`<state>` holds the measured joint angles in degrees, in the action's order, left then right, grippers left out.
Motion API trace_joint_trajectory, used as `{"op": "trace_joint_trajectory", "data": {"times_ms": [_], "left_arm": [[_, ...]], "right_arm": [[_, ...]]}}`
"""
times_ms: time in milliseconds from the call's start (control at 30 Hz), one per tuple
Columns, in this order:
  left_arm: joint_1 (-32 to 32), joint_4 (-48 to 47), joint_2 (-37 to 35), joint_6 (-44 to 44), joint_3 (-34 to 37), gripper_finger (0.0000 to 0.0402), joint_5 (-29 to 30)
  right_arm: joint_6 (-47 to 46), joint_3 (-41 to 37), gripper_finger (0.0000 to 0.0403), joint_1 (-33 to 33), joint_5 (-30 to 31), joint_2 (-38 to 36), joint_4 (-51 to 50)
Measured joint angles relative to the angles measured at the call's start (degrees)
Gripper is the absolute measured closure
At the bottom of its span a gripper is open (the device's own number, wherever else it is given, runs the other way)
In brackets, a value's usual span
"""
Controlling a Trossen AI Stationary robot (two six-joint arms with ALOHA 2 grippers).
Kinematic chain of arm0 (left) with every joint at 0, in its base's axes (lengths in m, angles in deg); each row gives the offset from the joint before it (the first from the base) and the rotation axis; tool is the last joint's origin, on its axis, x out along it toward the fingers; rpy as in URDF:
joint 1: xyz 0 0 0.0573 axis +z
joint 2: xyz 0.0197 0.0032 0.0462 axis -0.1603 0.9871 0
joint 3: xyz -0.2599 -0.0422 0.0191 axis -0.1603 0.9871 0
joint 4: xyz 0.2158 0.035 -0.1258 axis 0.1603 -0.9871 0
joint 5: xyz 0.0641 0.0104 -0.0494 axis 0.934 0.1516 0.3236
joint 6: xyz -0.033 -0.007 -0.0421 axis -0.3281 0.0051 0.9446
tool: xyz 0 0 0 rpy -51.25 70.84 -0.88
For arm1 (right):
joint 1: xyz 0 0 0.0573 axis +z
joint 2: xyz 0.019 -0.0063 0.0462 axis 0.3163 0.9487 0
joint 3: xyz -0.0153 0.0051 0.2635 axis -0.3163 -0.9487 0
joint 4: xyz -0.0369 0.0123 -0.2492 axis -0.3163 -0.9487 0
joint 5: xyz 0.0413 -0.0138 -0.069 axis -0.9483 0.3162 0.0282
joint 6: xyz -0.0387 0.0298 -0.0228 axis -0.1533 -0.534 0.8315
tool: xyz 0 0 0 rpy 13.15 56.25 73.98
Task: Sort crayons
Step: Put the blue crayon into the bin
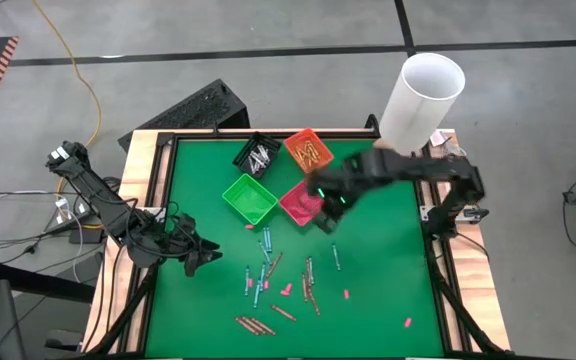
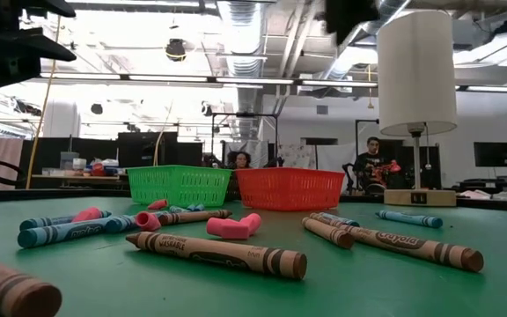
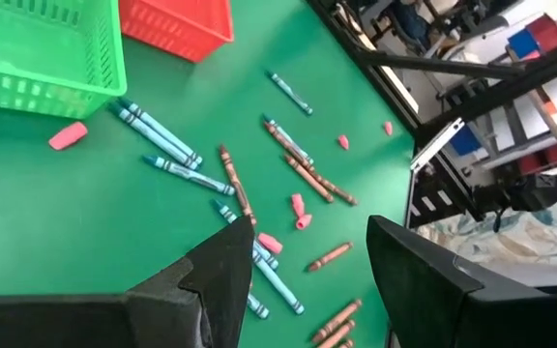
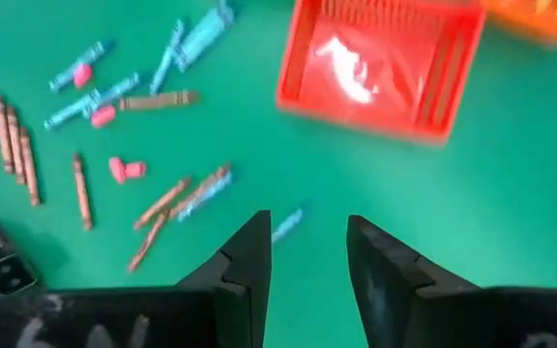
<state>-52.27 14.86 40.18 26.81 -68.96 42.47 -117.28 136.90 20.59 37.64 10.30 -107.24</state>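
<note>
From above, the green tabletop (image 1: 388, 270) carries four small bins near its far edge: a black bin (image 1: 257, 153) with grey sticks, an orange bin (image 1: 308, 150) with yellow-orange ones, a green bin (image 1: 249, 198) and a red bin (image 1: 299, 203). The loose crayons (image 1: 261, 278), blue and brown, lie scattered over the middle and toward the near edge, with small pink bits (image 1: 286, 290) among them. The right gripper (image 1: 324, 216) hangs over the red bin's near corner; its wrist camera shows the jaws parted and holding nothing, the red bin (image 4: 380, 63) beyond them and one blue crayon (image 4: 286, 224) on the green between the fingertips. The left gripper (image 1: 200, 258) waits near the left edge of the tabletop, jaws released and empty, which its own wrist view makes plain; that view also looks past the jaws onto blue crayons (image 3: 158, 138) lying just beside the green bin (image 3: 42, 58). The low view shows the wrapped brown crayons (image 2: 218, 253) close up, the green bin (image 2: 179, 185) and red bin (image 2: 289, 187) side by side, and people seated in the room behind. A white cylinder (image 1: 421, 100) stands at the far right corner; the low view shows it on a post above a base.
</note>
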Motion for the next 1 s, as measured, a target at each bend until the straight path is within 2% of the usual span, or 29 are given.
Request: {"op": "trace_joint_trajectory", "data": {"times_ms": [167,333,467,633,767,1000], "left_arm": [[0.0,0.0,0.0,-0.1,0.0,0.0209,-1.0],[0.0,0.0,0.0,-0.1,0.0,0.0209,-1.0],[0.0,0.0,0.0,0.2,0.0,0.0209,-1.0],[0.0,0.0,0.0,1.1,0.0,0.0209,-1.2],[0.0,0.0,0.0,1.3,0.0,0.0209,-1.2],[0.0,0.0,0.0,1.4,0.0,0.0209,-1.2]], "right_arm": [[-20.0,-14.2,0.0271,10.4,6.0,-7.9,2.1],[-34.2,-29.1,0.0268,16.2,10.5,-11.3,12.8],[-37.4,-37.4,0.0259,16.9,11.8,-11.3,23.3],[-40.3,-45.8,0.0244,16.0,10.4,-11.2,33.6],[-41.5,-50.1,0.0235,16.1,7.9,-11.3,39.0],[-43.7,-54.9,0.0232,16.6,7.8,-11.2,47.7]]}}
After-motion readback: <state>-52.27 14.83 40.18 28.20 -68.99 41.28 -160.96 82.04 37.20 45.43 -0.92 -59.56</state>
